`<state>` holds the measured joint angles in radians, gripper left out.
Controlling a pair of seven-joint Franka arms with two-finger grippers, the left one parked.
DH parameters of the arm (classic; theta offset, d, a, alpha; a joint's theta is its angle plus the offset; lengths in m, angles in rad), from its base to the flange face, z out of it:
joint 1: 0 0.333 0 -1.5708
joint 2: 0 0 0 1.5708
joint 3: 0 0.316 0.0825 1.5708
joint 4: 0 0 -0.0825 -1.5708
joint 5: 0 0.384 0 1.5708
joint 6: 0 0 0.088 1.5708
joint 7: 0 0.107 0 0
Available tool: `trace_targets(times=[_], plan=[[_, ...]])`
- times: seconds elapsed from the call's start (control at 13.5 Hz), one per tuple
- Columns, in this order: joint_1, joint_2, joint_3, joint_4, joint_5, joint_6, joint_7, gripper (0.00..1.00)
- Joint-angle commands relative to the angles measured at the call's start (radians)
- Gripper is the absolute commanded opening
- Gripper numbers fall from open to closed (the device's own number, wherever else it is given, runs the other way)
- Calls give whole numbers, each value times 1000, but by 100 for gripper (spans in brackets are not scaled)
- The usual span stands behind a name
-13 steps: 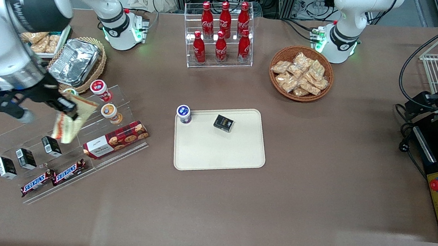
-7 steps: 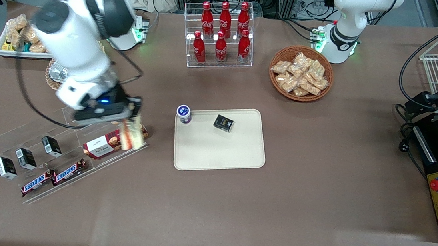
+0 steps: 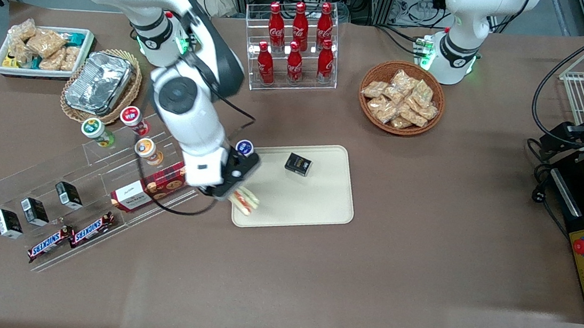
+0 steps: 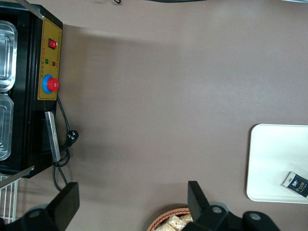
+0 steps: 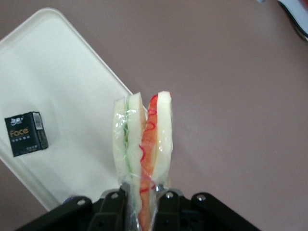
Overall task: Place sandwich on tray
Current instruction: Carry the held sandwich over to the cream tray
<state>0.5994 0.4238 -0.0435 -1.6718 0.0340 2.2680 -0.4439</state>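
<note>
My right gripper (image 3: 236, 189) is shut on the clear-wrapped sandwich (image 3: 244, 201), a wedge of white bread with an orange-red and green filling edge. It holds the sandwich high above the near corner of the beige tray (image 3: 315, 204) at the working arm's end. In the right wrist view the sandwich (image 5: 142, 144) stands edge-on between the fingers, over the tray's rim (image 5: 103, 67). A small black box (image 3: 298, 164) lies on the tray, also in the right wrist view (image 5: 26, 134). A blue-lidded cup (image 3: 244, 149) stands at the tray's corner.
A clear stepped display (image 3: 86, 187) with cups, black boxes, a cookie box (image 3: 153, 187) and Snickers bars (image 3: 70, 236) lies toward the working arm's end. A cola bottle rack (image 3: 295, 46), a wicker basket of snack packets (image 3: 401, 97), a foil tray in a basket (image 3: 99, 83) and a white tub (image 3: 43, 49) stand farther from the camera.
My gripper has carried the sandwich from above the clear display, past the cookie box, to high above the tray's near corner.
</note>
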Motion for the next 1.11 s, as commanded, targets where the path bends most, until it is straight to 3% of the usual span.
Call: trace_targets(times=[0.0,0.37,1.04], plan=[[40,154,-10,118,6,77,-140,6],[124,271,-12,124,0,197,-222,7],[155,340,-13,124,0,288,-208,16]])
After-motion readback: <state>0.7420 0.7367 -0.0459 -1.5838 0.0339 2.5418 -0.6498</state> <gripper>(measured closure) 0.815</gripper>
